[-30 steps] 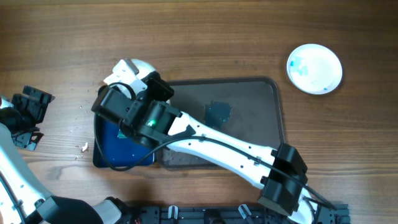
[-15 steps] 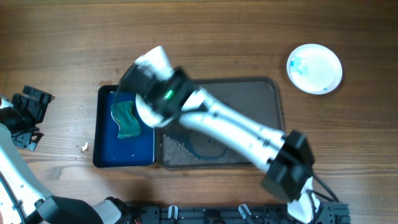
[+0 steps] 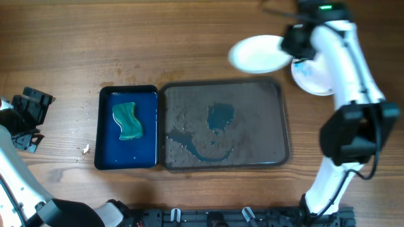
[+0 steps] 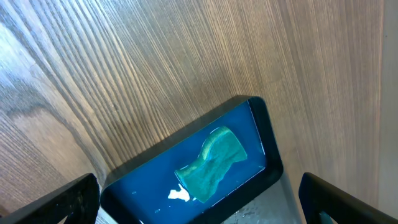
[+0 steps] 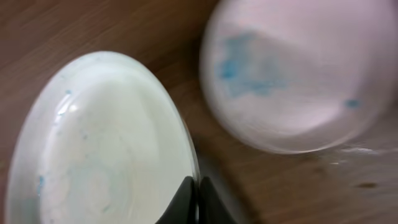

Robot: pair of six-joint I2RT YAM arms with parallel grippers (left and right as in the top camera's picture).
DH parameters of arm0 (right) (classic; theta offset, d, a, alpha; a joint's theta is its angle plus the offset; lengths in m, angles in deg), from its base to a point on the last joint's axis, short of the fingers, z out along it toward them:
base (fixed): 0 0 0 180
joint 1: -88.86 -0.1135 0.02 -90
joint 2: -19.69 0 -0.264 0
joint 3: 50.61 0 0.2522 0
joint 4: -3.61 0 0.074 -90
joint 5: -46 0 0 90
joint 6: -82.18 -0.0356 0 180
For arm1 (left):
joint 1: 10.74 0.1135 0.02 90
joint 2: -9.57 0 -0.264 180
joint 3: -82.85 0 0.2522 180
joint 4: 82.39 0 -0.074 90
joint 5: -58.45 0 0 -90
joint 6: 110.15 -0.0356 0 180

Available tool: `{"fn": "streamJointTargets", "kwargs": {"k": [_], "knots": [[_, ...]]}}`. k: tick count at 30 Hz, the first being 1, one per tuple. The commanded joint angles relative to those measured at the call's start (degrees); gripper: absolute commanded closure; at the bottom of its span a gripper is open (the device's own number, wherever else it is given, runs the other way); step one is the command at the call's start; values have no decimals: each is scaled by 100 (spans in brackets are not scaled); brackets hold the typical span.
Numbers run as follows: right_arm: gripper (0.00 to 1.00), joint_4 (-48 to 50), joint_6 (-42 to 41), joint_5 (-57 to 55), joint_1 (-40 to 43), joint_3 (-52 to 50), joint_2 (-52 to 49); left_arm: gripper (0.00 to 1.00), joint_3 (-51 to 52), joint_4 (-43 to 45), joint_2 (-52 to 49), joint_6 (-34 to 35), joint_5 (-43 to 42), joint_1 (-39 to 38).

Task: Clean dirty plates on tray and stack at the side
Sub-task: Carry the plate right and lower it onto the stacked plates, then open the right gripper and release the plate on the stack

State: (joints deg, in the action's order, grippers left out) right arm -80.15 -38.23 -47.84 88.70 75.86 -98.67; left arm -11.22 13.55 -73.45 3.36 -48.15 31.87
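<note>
Table point(image 3: 189, 38) beyond tray point(image 3: 286, 120) rim (plate point(image 3: 255, 53) edge-held)

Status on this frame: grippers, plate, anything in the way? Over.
Left gripper open, parked far left. Right gripper shut on plate rim, aloft beside smeared plate on table. Nothing between them.

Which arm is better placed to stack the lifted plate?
Right. The right gripper is shut on the held plate, beside the side plate; the left gripper is open, beyond the blue tray.

resting plate point(image 3: 307, 77) half behind right arm point(image 3: 346, 60), held plate point(image 3: 255, 53) motion-blurred
</note>
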Motion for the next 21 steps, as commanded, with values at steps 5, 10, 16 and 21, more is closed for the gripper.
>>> {"fn": "streamJointTargets", "kwargs": {"k": [5, 10, 16, 21], "knots": [[96, -645, -101, 186, 2155, 39, 116, 0, -109, 4, 52, 76, -31, 44], [96, -640, 127, 208, 2424, -208, 116, 0, -109, 4, 52, 76, -31, 44], [96, -122, 160, 256, 2210, -844, 109, 0, -109, 4, 52, 76, -31, 44], [96, 455, -138, 289, 2041, -1449, 109, 0, -109, 4, 52, 76, -31, 44]]}}
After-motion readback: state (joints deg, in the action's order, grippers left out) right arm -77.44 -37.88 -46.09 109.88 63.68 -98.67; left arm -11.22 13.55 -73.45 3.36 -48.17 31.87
